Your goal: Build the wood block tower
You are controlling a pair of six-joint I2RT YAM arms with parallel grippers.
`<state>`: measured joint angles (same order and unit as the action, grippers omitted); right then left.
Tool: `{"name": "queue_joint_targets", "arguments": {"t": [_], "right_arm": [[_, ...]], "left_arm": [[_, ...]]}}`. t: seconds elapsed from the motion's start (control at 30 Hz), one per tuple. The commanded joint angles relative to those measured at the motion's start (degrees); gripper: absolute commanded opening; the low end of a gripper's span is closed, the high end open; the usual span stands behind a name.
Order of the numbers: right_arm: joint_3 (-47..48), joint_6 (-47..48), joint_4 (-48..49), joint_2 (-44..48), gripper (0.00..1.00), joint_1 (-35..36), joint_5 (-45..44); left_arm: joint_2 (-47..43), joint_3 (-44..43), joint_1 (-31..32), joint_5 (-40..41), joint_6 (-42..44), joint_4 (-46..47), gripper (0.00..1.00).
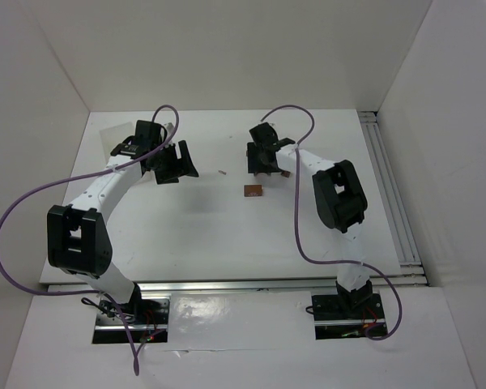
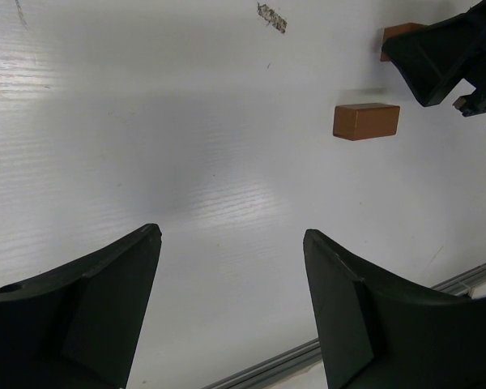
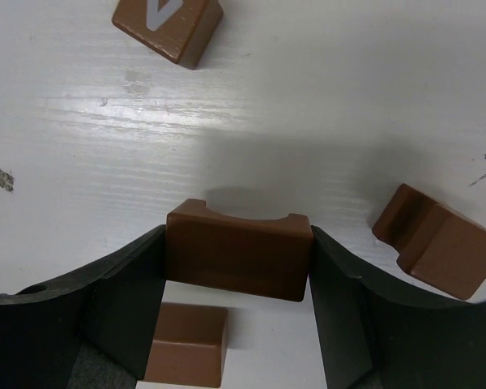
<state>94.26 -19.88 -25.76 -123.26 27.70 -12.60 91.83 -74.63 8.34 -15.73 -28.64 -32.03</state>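
Right wrist view is showing the right jaws gripping a notched block (image 3: 239, 255) at lower centre, with another block (image 3: 186, 344) at the bottom edge. The left jaws are standing open and empty. Placing is probably coming next, needing careful alignment.

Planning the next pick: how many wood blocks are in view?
4. A notched block in the right tool, a plain block nearer the wrist, a stepped block beside it, a white-marked block beyond. More may be hidden.

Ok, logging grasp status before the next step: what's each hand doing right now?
Left hand: open, empty.
Right hand: closed on a notched wood block.
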Motion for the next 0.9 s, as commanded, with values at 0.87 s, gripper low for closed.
{"name": "queue_joint_targets", "arguments": {"t": [0.87], "right_arm": [[7.9, 2.7, -2.1, -2.9, 0.77, -0.8, 4.8]], "left_arm": [[-1.0, -1.3, -0.3, -1.6, 0.2, 0.9, 0.84]]}}
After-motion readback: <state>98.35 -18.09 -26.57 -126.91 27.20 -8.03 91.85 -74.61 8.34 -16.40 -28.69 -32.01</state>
